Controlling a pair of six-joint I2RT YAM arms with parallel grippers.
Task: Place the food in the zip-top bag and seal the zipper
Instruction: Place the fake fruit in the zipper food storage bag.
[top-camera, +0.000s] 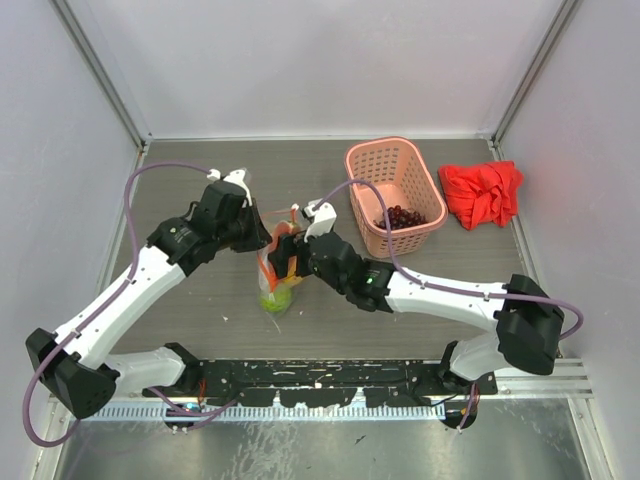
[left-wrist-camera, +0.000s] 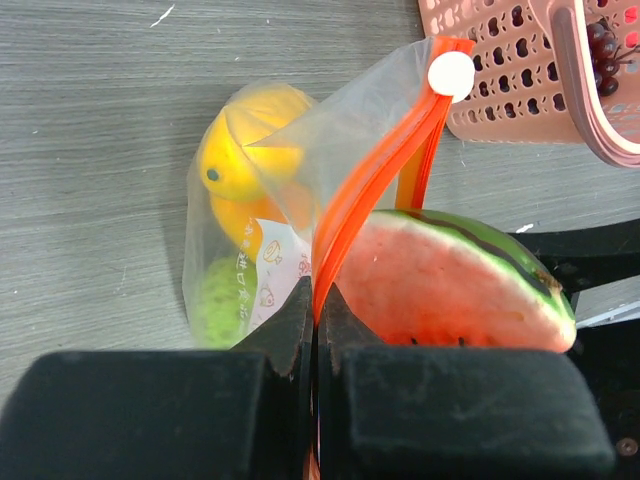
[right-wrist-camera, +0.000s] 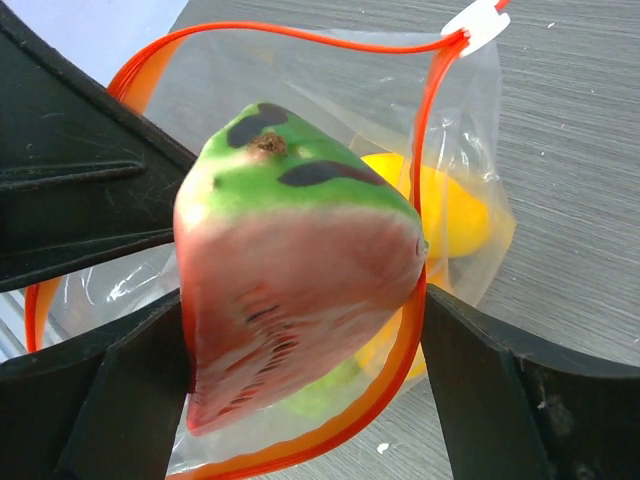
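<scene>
Zip-top bag (top-camera: 275, 285) stands on grey wood-grain table (top-camera: 480, 250) between pale walls (top-camera: 320, 60).

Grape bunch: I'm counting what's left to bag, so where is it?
In the top view, the grape bunch lies inside the pink basket, at the back right, left of the red cloth, right of the zip-top bag.
</scene>
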